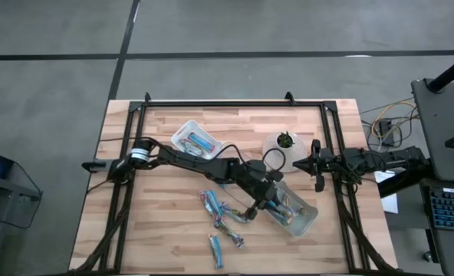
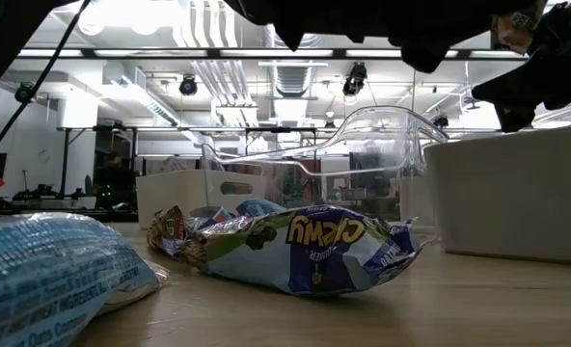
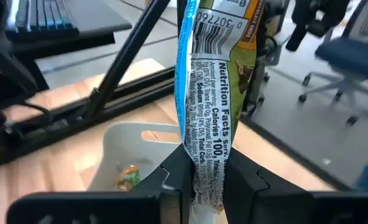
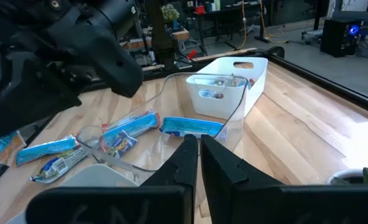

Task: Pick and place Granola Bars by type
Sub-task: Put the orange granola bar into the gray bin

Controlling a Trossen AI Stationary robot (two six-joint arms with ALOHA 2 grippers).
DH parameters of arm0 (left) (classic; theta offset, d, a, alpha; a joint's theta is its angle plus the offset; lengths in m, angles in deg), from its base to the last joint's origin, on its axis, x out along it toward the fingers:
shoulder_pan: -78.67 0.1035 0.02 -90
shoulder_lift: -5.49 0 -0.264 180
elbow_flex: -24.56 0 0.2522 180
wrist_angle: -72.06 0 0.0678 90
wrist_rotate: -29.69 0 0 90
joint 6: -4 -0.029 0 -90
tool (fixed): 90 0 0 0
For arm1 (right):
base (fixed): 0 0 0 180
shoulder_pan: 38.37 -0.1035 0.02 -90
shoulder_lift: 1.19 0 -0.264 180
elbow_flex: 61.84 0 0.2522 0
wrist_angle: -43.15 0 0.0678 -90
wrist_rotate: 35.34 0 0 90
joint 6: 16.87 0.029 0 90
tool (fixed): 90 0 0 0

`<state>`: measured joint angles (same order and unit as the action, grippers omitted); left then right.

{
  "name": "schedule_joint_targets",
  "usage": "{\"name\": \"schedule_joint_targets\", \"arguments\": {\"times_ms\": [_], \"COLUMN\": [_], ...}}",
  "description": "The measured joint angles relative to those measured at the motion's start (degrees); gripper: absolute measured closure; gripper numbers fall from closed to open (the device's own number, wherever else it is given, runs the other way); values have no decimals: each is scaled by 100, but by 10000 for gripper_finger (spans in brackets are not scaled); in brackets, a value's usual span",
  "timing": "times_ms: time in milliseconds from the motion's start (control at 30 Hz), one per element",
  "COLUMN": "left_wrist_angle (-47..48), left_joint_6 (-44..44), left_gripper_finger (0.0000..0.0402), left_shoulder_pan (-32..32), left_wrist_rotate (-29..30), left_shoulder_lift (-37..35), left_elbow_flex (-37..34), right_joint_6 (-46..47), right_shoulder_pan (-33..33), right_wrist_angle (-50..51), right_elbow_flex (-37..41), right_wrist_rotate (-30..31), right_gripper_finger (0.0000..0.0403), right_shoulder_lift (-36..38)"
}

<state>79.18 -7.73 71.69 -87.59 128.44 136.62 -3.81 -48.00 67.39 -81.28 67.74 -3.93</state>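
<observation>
My left gripper (image 1: 262, 201) is over the table's middle, between a loose pile of granola bars (image 1: 223, 215) and a white tray (image 1: 296, 213) that holds more bars. It is shut on one bar (image 3: 212, 93), which has a blue edge and a tan-green printed back. A white tray (image 1: 196, 142) near the far side holds blue bars. One bar (image 1: 217, 249) lies alone by the near edge. A "Chewy" bar (image 2: 314, 246) lies flat in the low view. My right gripper (image 4: 199, 158) is shut and waits at the right edge (image 1: 317, 165). My left gripper pinches the bar by one end (image 3: 207, 183) between its two fingers. The bar's length runs straight out past the fingertips, its nutrition panel facing the wrist camera. In the left wrist view the rest of the bar touches nothing.
A round white bowl (image 1: 283, 149) with a small green thing in it stands between the two arms. A black frame rail (image 1: 336, 153) runs along the table's right side. Bare wood lies at the near left (image 1: 135, 230). Cables and a keyboard sit off the table's right side.
</observation>
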Motion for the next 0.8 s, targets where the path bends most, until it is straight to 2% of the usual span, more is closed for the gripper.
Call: {"name": "schedule_joint_targets", "arguments": {"times_ms": [233, 367, 467, 567, 800], "left_wrist_angle": [7, 21, 449, 1037, 1258], "left_joint_6": [-852, -925, -914, -967, -1215], "left_gripper_finger": [353, 353, 353, 353, 353], "left_shoulder_pan": [0, 2, 2, 4, -40], "left_wrist_rotate": [550, 999, 1397, 1436, 1431], "left_shoulder_lift": [0, 0, 0, 0, 0], "left_elbow_flex": [2, 2, 101, 300, 538], "right_joint_6": [0, 0, 0, 0, 0], "right_shoulder_pan": [0, 0, 0, 0, 2], "right_wrist_angle": [0, 0, 0, -1, 0], "right_elbow_flex": [-1, -1, -1, 0, -1], "right_wrist_rotate": [0, 1, 2, 0, 2], "right_gripper_finger": [390, 390, 390, 390, 390], "right_shoulder_lift": [1, 1, 1, 1, 1]}}
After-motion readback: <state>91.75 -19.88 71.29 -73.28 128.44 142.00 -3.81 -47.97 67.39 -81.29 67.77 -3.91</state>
